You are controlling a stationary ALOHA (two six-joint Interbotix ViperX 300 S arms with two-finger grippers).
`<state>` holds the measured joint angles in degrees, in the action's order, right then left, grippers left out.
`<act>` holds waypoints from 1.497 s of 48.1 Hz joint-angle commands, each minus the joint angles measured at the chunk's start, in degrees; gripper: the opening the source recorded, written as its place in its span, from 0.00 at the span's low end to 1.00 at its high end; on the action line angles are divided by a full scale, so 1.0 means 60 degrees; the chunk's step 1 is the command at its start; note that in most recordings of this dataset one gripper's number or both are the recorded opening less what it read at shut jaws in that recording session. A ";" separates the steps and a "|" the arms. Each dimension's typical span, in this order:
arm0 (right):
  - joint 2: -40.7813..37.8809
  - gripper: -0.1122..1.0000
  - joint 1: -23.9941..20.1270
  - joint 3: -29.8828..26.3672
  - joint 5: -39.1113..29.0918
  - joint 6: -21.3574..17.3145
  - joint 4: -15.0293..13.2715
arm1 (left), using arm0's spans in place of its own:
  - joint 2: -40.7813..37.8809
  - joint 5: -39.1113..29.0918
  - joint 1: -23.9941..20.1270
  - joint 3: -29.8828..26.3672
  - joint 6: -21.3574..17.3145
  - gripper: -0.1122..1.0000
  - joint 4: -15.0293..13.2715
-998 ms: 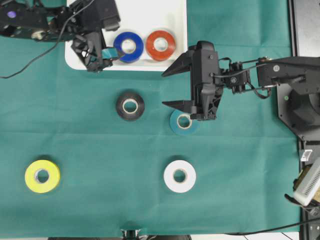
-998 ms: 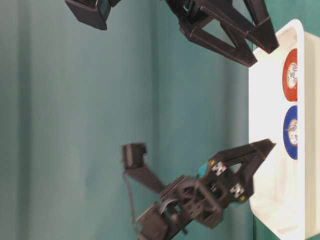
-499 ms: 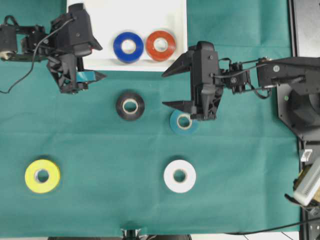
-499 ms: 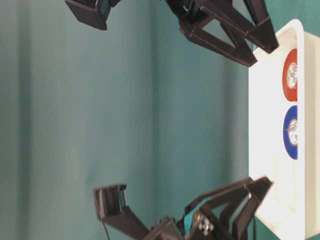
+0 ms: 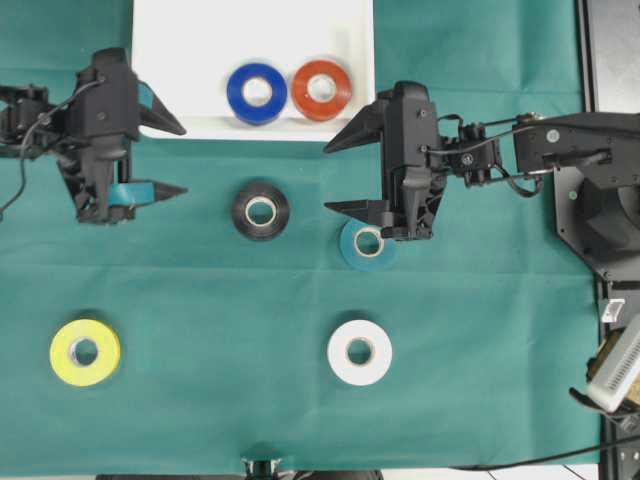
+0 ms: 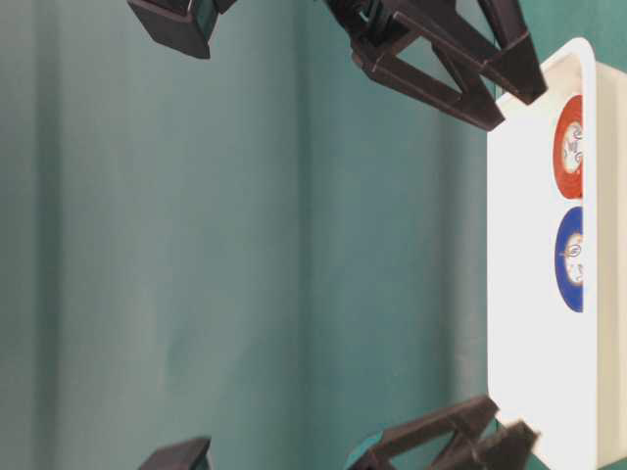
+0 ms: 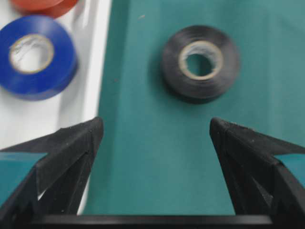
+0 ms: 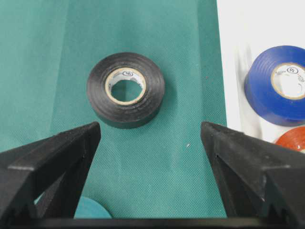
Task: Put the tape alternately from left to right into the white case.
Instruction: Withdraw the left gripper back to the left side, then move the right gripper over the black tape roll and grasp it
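White case (image 5: 180,70) sitting at top centre of overhead frame on green-covered worktop (image 5: 200,400), holding blue roll (image 5: 257,93) and red roll (image 5: 321,89) side by side. Left gripper (image 5: 168,158) hovering at case's lower-left corner, fingers spread wide, grasping nothing. Black roll (image 5: 261,211) lying between both grippers. Right gripper (image 5: 335,176) spread wide, empty, hanging over teal roll (image 5: 366,245). Yellow roll (image 5: 85,351) and white roll (image 5: 359,352) lying along lower frame.

No legible text; tiny unreadable core marks on tape rolls (image 8: 126,89).
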<state>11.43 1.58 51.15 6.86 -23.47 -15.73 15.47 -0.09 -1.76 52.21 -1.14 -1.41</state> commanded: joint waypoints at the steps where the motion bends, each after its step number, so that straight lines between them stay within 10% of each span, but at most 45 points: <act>1: 0.0088 0.83 -0.0015 -0.0073 0.0088 0.0000 0.0000 | 0.0278 0.0337 0.0278 0.0103 0.0015 0.98 0.0015; 34: -0.0220 0.83 -0.0029 -0.0234 0.0117 -0.0044 -0.0015 | 0.0439 0.1318 0.0938 0.0762 0.0029 0.98 0.0015; 72: -0.2944 0.83 -0.0967 -0.2856 -0.1919 -0.0015 0.0000 | 0.0366 0.1318 0.0923 0.0791 0.0044 0.98 0.0000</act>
<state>-6.33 -3.96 36.12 -4.57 -23.55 -15.73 17.23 7.21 3.69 57.39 -0.88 -1.41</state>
